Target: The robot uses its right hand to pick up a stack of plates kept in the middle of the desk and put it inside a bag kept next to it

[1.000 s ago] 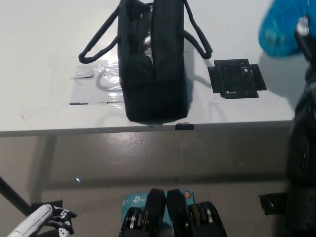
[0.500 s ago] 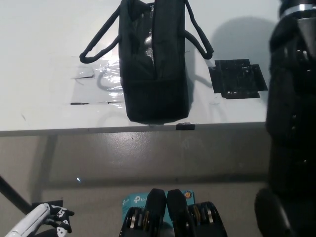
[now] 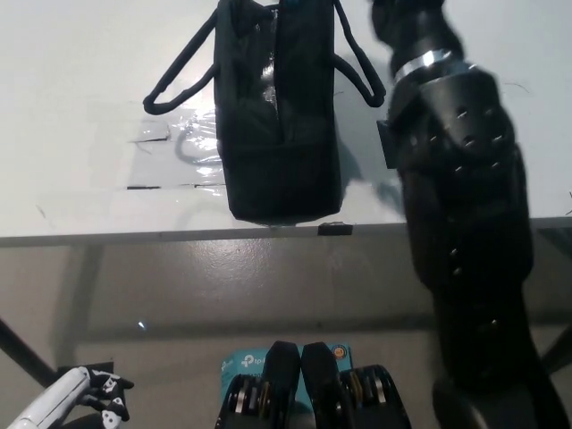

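Observation:
A black fabric bag (image 3: 279, 116) stands on the white desk (image 3: 80, 80), its mouth facing up and its handles (image 3: 183, 76) flopped to both sides. My black right arm (image 3: 460, 206) rises from the bottom right and crosses the desk just right of the bag. Only the base of the right hand (image 3: 407, 22) shows above a silver wrist ring; the top edge cuts off the rest. No plates are in view. My white left hand (image 3: 94, 398) rests low at the bottom left, below the desk.
Shiny clear tape (image 3: 174, 152) covers the desk left of the bag. A black tape mark (image 3: 386, 143) is mostly hidden under my right arm. The desk's front edge (image 3: 179, 237) runs across the middle, with grey floor below.
My right arm has swung leftwards from the picture's right edge to beside the bag. The blue plates seen at the top right a second ago are out of view.

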`<state>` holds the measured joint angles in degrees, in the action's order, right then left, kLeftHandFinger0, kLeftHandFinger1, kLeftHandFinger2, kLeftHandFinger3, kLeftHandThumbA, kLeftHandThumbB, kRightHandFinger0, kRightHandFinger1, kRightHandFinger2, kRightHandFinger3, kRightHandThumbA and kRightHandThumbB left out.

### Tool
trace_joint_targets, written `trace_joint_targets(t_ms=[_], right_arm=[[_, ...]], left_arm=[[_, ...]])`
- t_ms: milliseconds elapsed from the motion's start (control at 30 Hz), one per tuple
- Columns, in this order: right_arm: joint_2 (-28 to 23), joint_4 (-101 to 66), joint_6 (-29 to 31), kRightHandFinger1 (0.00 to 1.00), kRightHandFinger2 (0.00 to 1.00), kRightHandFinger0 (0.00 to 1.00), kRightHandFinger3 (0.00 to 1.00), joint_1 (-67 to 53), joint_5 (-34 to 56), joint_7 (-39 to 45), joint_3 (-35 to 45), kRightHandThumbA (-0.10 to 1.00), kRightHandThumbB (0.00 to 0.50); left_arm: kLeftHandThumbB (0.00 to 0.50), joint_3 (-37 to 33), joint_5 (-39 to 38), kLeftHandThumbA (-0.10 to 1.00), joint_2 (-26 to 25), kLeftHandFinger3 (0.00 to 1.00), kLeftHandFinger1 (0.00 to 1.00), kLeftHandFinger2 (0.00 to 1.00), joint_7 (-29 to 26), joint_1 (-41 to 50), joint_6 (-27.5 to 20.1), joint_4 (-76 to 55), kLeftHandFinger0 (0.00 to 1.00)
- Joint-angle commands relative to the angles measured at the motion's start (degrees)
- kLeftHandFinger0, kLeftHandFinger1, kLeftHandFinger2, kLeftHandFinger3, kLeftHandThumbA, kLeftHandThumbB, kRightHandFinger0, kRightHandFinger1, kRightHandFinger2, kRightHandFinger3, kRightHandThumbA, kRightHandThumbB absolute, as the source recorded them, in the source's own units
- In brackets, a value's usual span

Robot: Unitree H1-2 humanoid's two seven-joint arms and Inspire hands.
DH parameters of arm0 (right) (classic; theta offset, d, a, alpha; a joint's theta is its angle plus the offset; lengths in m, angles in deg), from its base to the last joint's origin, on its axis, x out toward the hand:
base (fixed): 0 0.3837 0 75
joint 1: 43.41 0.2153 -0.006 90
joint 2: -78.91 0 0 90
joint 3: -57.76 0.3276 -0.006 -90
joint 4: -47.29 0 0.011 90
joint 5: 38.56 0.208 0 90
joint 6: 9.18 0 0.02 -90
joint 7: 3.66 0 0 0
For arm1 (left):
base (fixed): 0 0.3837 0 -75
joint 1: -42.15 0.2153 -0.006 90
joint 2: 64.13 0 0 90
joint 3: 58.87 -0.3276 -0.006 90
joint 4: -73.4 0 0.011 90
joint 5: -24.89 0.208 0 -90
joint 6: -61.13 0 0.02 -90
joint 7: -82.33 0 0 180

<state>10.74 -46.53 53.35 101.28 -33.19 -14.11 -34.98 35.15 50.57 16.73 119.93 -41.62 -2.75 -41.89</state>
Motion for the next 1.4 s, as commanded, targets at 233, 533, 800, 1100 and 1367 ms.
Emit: trace_joint_targets(t_ms=[233,533,800,1100,1367], right_arm=[[-1.3,1.6,4.3,0.0,0.0,0.0,0.0,-1.2,-10.0,-2.1,-3.0,-0.1,0.301],[-4.6,3.5,12.0,0.0,0.0,0.0,0.0,-3.7,-19.2,-3.8,-9.5,-0.1,0.336],[-1.1,5.5,14.5,0.0,0.0,0.0,0.0,-7.7,-22.9,-6.2,-11.6,-0.1,0.294],[2.1,10.6,19.7,0.0,0.0,0.0,0.0,-12.2,-23.8,-7.7,-11.3,-0.1,0.265],[3.3,19.7,22.8,0.0,0.01,0.0,0.0,-13.4,-26.4,-13.4,-9.2,-0.1,0.189]], left_arm=[[0.0,-0.8,0.1,-0.1,-1.3,0.76,0.76,0.77,-1.8,-1.0,0.8,-0.7,0.75],[0.0,-1.3,-0.1,-0.1,-1.4,0.74,0.74,0.75,-2.3,-1.0,0.8,-0.7,0.74],[0.0,-1.4,-0.1,-0.1,-1.5,0.74,0.74,0.74,-2.1,-1.9,0.8,-0.6,0.74],[0.0,-0.6,0.9,-0.1,-0.2,0.75,0.76,0.76,-1.1,-2.3,0.8,-0.7,0.76],[0.0,-1.2,0.5,-0.1,-1.1,0.77,0.76,0.77,-1.5,-2.2,0.8,-1.1,0.76]])
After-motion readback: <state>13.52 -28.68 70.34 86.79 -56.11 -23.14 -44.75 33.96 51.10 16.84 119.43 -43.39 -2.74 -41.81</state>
